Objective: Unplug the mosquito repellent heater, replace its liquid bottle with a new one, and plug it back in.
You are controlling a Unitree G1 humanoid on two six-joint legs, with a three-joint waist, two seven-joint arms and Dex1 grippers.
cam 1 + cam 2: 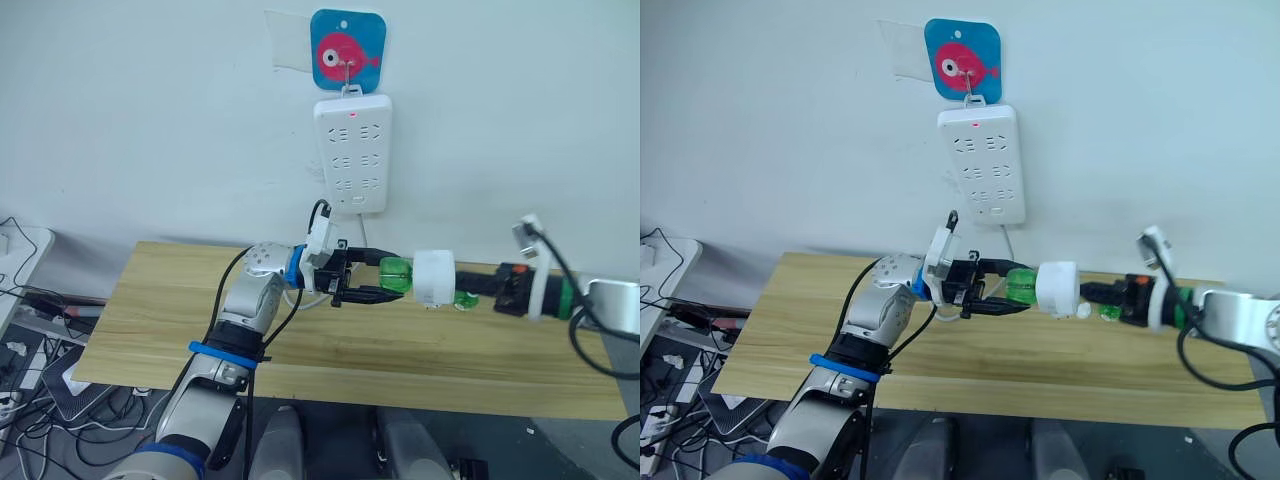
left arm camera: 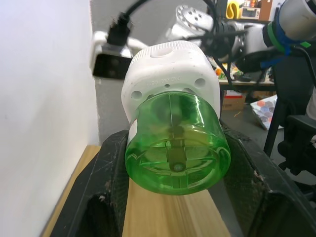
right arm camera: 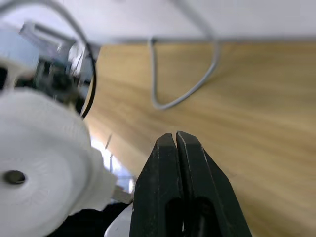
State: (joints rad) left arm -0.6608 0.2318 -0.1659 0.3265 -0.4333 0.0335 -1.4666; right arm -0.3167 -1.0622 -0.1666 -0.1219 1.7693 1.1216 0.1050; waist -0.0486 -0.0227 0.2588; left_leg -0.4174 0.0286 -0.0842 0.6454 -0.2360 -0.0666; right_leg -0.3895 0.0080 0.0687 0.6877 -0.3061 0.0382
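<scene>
Up close, the left wrist view shows the left gripper's (image 1: 372, 279) fingers (image 2: 111, 197) clamped around a green bottle (image 2: 177, 148) screwed into the heater (image 2: 170, 69), held above the table (image 1: 180, 300). Opposite, the right gripper's (image 3: 176, 140) fingers are pressed together beside the heater. Behind, a power strip (image 1: 353, 152) hangs under a fish sticker (image 1: 347, 50).

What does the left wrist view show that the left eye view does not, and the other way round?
Left wrist view: the round base of the green bottle end-on, with its central stem. Left eye view: the power strip on the wall, above the table. Both: the left end effector gripping the bottle, which sits in the white heater.
</scene>
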